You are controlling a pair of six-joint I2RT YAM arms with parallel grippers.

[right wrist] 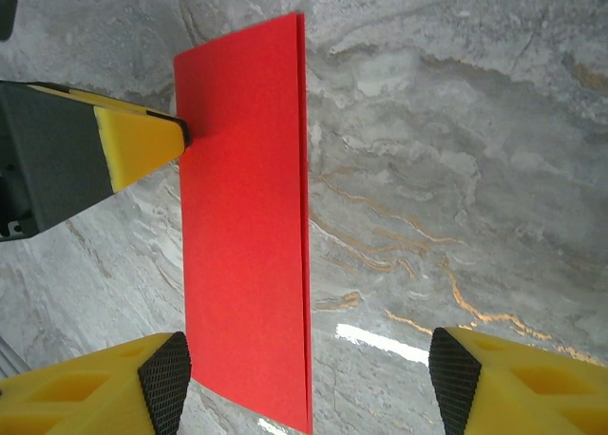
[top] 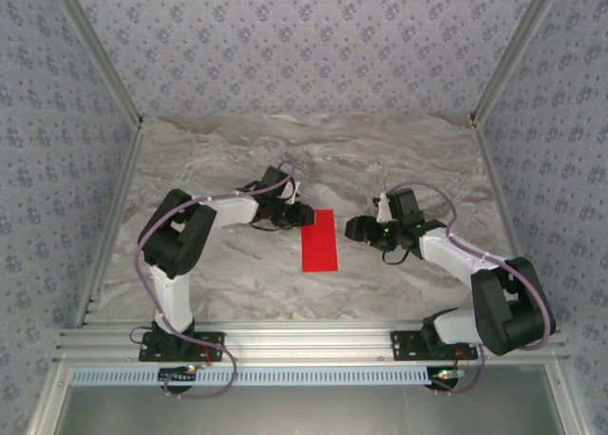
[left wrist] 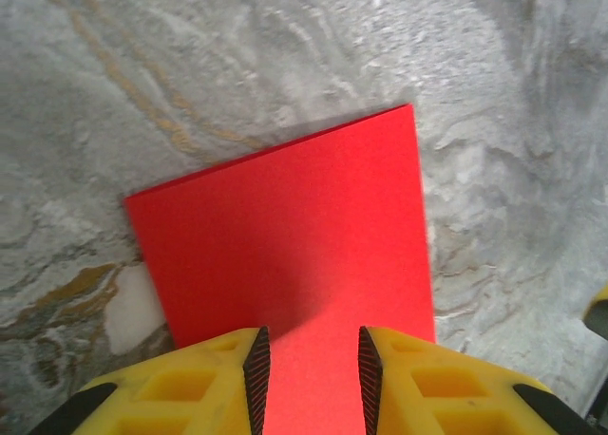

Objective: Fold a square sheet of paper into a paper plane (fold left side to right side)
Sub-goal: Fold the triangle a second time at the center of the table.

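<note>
Lying flat, one folded red sheet [top: 319, 241], left hand [left wrist: 311, 361] parted at its edge, right hand [right wrist: 309, 380] released.

A robotics lab test cell rather than a home. Two robot arms, the left arm [top: 176, 245] and the right arm [top: 494, 302], are bolted to an aluminium rail [top: 304, 345] along the bottom of the frame. Aluminium posts [top: 95, 50] and wallpapered panels [top: 285, 46] box in the marble-patterned surface [top: 237, 278] at the top and both sides.
</note>
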